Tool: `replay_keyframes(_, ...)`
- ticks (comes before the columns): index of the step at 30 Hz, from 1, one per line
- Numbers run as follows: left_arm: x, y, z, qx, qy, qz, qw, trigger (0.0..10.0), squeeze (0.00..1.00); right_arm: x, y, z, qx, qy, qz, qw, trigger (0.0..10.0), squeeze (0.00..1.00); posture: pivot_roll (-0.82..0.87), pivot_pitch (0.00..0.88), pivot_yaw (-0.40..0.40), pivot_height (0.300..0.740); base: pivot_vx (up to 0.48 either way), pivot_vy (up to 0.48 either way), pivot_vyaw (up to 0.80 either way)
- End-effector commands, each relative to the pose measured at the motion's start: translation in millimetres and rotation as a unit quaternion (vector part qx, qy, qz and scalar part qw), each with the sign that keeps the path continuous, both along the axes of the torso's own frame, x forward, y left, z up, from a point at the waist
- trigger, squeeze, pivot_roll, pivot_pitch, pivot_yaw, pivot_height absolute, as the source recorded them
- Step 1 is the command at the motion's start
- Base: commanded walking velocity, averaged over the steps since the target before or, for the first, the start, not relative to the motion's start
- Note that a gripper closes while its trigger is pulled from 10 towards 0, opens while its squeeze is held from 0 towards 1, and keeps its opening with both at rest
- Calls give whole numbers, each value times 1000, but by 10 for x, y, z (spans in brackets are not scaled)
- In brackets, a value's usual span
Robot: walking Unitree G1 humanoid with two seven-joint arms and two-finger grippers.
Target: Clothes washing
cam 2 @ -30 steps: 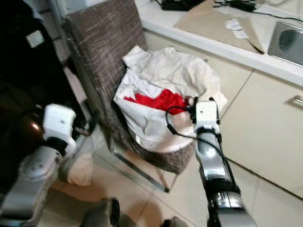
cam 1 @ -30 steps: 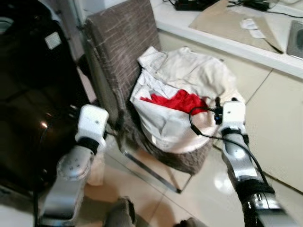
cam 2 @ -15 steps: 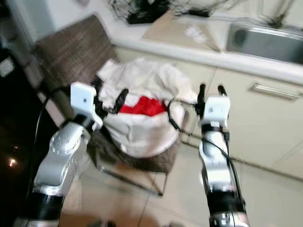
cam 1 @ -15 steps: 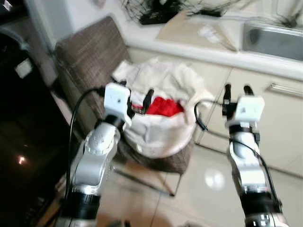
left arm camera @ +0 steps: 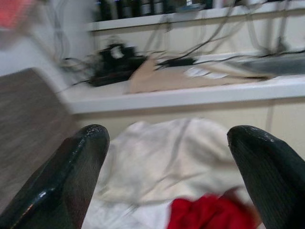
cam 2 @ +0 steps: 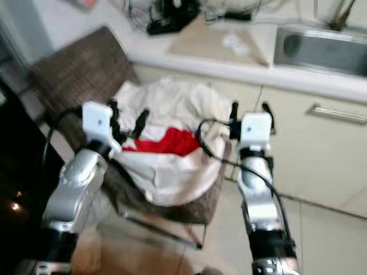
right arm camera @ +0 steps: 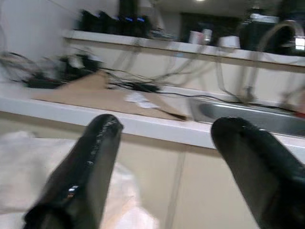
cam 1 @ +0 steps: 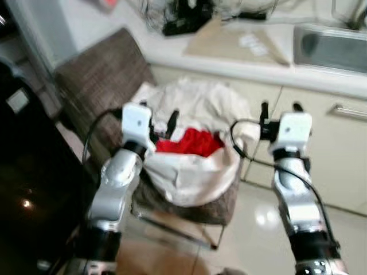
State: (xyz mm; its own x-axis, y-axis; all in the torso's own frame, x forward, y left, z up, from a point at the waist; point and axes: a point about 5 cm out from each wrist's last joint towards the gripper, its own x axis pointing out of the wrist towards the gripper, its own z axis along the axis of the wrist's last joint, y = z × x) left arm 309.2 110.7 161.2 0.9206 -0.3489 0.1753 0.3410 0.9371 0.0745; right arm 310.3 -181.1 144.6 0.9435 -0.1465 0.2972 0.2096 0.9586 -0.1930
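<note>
Both arms are up in front of me. My left hand [cam 1: 159, 120] hangs over the near left edge of the laundry heap, fingers spread wide, gripping nothing. My right hand [cam 1: 280, 109] sits just off the heap's right side, in front of the cabinet doors [cam 1: 338, 154], fingers also wide apart and empty. Between the two hands there's open room above the pile. The cream cloth [cam 1: 198, 114] is bundled on the seat of the brown chair [cam 1: 97, 74], and a red garment [cam 1: 192, 143] lies in its middle, part buried in the folds. Pale glossy floor tiles [cam 1: 258, 223] run under the chair's metal frame. To my left, a large black shape [cam 1: 34, 177] crowds that side. Further back, the white worktop [cam 1: 189, 54] carries a sheet of brown cardboard [cam 1: 235, 43], tangled black cables [cam 1: 183, 17] and a steel sink [cam 1: 330, 46].
</note>
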Motion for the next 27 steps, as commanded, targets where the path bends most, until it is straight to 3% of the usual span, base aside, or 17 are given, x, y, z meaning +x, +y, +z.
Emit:
replay_keyframes(1, 18, -98, 8, 3, -2, -14, 1000, 10000, 0, -41, -112, 4, -2, 3, -18, 1000, 10000, 1000, -190, 0, 42, 727, 480, 0, 0)
replay_keyframes(9, 114, -102, -30, 35, 12, -22, 999, 10000, 0, -77, -70, -2, -23, 11, -10, 1000, 10000, 1000, -214, 0, 56, 727, 470, 0, 0)
replay_keyframes(10, 252, -79, 3, 47, 32, -27, 998, 10000, 0, -112, -103, -3, -26, 10, -18, 999, 10000, 0, -226, 0, 67, 727, 0, 0, 0)
replay_keyframes(15, 567, -44, 192, 109, 44, -48, 992, 10000, 0, -250, -183, -64, -31, 19, -33, 999, 10000, 0, -269, 0, 116, 727, 0, 0, 0)
replay_keyframes(17, 632, -10, 262, 113, 42, -44, 992, 10000, 0, -296, -231, -104, -25, 26, -47, 998, 10000, 0, -287, 0, 133, 727, 0, 0, 0)
replay_keyframes(21, 604, -10, 321, 88, 12, -45, 995, 10000, 0, -339, -267, -148, 2, 37, -62, 997, 10000, 0, -317, 7, 156, 727, 0, 0, 0)
replay_keyframes(27, 543, -131, 184, 64, 21, -64, 996, 10000, 0, -352, -197, -140, -3, 41, -46, 998, 10000, 0, -316, 7, 156, 727, 0, 0, 0)
